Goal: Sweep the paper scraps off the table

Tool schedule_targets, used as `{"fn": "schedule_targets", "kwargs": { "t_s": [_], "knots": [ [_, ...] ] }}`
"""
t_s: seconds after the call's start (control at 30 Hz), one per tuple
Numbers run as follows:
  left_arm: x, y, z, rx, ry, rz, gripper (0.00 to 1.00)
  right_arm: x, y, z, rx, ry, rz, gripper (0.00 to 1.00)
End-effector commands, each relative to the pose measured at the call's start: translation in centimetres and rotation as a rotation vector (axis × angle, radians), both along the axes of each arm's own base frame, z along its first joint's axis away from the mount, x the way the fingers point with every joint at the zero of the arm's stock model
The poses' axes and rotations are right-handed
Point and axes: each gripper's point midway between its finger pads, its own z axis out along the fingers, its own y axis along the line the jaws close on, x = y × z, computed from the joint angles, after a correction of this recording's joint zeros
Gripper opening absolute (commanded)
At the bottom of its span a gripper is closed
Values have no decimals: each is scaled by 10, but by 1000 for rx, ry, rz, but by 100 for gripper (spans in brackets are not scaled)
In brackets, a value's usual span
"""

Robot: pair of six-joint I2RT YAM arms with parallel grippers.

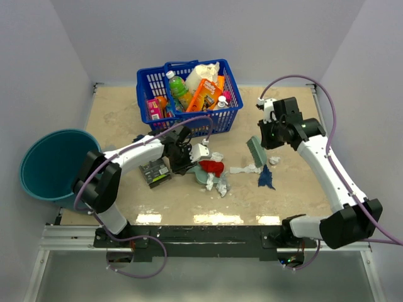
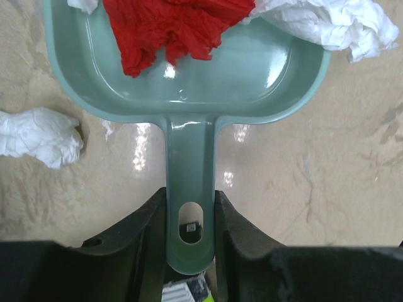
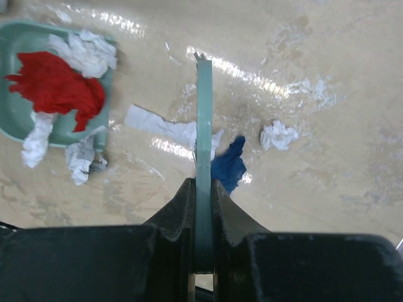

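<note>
My left gripper (image 1: 189, 155) (image 2: 191, 217) is shut on the handle of the mint-green dustpan (image 1: 203, 176) (image 2: 189, 88), which rests on the table (image 1: 296, 195). A red paper scrap (image 1: 212, 167) (image 2: 170, 25) and a white one (image 2: 327, 22) lie in the pan. My right gripper (image 1: 267, 135) (image 3: 203, 195) is shut on the mint-green brush (image 1: 256, 151) (image 3: 204, 126), held above a white strip (image 1: 242, 168) (image 3: 157, 123) and a dark blue scrap (image 1: 266, 178) (image 3: 228, 165). A small white wad (image 1: 275, 160) (image 3: 279, 134) lies to its right. White-grey wads (image 1: 220, 185) (image 3: 82, 160) lie by the pan's mouth.
A blue basket (image 1: 189, 94) full of groceries stands at the back, close behind my left gripper. A teal bucket (image 1: 50, 163) sits off the table's left edge. A flat black-and-green packet (image 1: 154, 171) lies under my left forearm. Another white wad (image 2: 38, 135) lies beside the pan.
</note>
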Motion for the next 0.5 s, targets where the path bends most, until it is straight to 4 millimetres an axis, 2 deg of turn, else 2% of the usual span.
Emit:
{"fn": "schedule_targets", "kwargs": {
  "t_s": [0.0,0.17,0.3,0.47],
  "knots": [
    [-5,28,14,128,-61,-123,0,6,-6,-6,-38,4,-25,0],
    [-11,39,18,173,-63,-203,0,8,-5,-17,-45,34,-25,0],
    [-24,43,22,182,-41,-274,0,8,-5,-25,-45,53,-35,0],
    [-44,44,19,194,22,-345,0,2,11,-45,21,122,2,0]
  ]
}}
